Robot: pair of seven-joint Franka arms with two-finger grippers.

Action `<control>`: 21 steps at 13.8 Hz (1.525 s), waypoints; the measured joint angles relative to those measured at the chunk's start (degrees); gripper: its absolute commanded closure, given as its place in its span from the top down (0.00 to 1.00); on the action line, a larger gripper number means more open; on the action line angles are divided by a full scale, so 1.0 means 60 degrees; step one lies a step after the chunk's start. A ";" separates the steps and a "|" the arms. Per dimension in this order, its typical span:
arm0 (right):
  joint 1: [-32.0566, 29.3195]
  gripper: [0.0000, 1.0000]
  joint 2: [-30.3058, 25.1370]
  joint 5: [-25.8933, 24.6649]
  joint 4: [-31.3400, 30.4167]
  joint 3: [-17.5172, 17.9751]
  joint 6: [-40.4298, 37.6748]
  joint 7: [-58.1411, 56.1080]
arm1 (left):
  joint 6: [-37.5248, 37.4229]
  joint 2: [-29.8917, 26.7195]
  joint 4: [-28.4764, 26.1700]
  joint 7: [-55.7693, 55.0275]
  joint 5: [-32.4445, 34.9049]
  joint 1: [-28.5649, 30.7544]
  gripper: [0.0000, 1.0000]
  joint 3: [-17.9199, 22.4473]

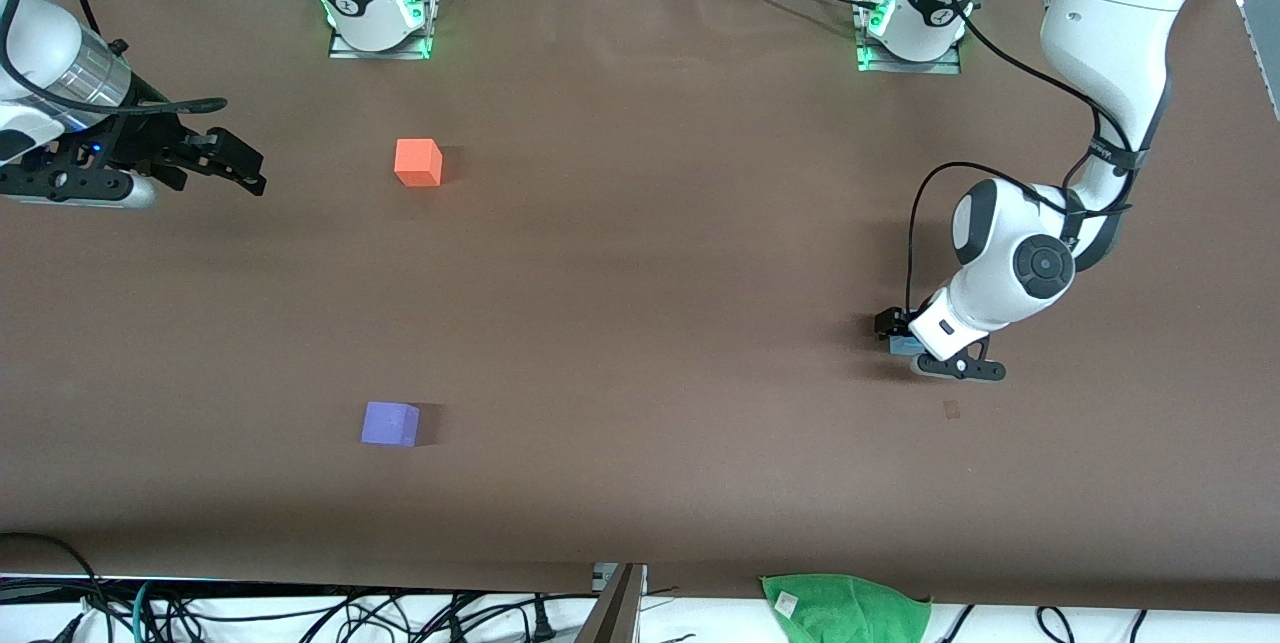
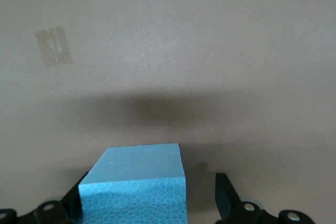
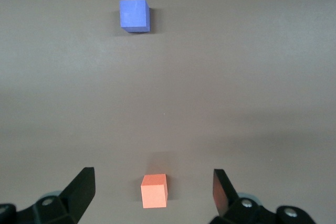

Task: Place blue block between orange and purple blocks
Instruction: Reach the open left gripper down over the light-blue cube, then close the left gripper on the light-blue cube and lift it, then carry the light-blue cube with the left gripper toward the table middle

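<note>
Brown matte paper covers the table (image 1: 640,323), and 3 small foam cubes sit on it. Taking the front view as a clock face, the blue block (image 1: 905,345) lies at about 4 o'clock, toward the left arm's end of the table. The left gripper (image 1: 912,341) is down at the table around this block. In the left wrist view the blue block (image 2: 137,186) sits between the 2 black fingers (image 2: 227,199); one finger is against a side of the cube, while a clear gap shows between the cube and the other finger. The jaws stand open around the block without clamping it, and the block rests on the table.

The orange block (image 1: 418,162) lies at about 10 o'clock, nearer the robots' bases. The purple block (image 1: 390,423) lies at about 8 o'clock, nearer the front camera. These 2 cubes are well apart, with bare table between them, and both are well apart from the blue block.

The right gripper (image 1: 235,168) waits in the air at about 9 o'clock, at the right arm's end of the table. In the right wrist view its 2 fingers (image 3: 83,186) stand wide apart and hold nothing; the orange block (image 3: 154,190) and the purple block (image 3: 134,15) show on the table below.

A green cloth (image 1: 845,608) lies at about 5 o'clock, off the table's edge.
</note>
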 measured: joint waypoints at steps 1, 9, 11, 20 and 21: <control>0.0000 0.99 0.0000 0.0000 0.0000 0.0000 0.0000 0.0000 | 0.0003 0.0049 -0.0056 0.0000 0.0000 0.0002 0.21 0.0011; 0.0000 0.99 0.0000 0.0000 0.0000 0.0000 -0.0018 0.0000 | -0.0621 -0.0274 0.0237 0.0001 0.0000 -0.0054 0.24 -0.0148; 0.0000 0.99 0.0000 0.0000 0.0000 0.0001 -0.0129 0.0000 | -0.2003 -0.0695 0.0817 -0.0001 0.0000 -0.0142 0.24 -0.0530; 0.0000 0.99 0.0000 0.0000 0.0005 -0.0003 -0.0190 0.0000 | -0.4546 0.0079 0.3601 -0.3163 -0.0007 -0.3314 0.25 -0.1302; -0.0002 0.99 0.0000 0.0000 0.0011 -0.0004 -0.0185 0.0000 | -0.4415 0.0536 0.3940 -0.3469 -0.0007 -0.3739 0.25 -0.1290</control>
